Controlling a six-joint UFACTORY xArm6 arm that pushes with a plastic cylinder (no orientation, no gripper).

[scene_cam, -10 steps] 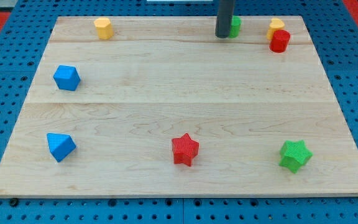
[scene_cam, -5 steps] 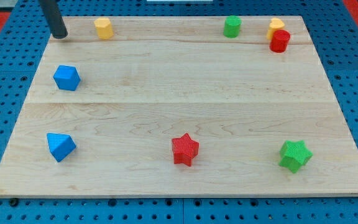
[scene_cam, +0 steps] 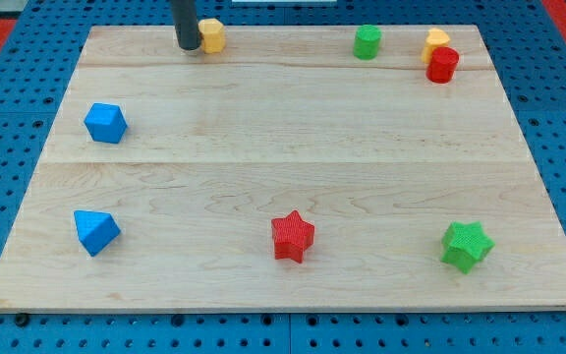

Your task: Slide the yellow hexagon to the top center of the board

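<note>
The yellow hexagon (scene_cam: 211,35) sits near the board's top edge, left of centre. My tip (scene_cam: 188,45) touches its left side; the dark rod rises out of the view's top. A green cylinder (scene_cam: 367,42) stands further right along the top edge.
A second yellow block (scene_cam: 436,41) and a red block (scene_cam: 442,65) sit together at the top right. Two blue blocks lie at the left, one upper (scene_cam: 105,123) and one lower (scene_cam: 96,232). A red star (scene_cam: 293,236) and a green star (scene_cam: 466,245) lie near the bottom. The wooden board (scene_cam: 283,147) rests on a blue pegboard.
My tip went from beside the green cylinder to the board's top left corner, then rightward into the yellow hexagon. The hexagon has slid right along the top edge.
</note>
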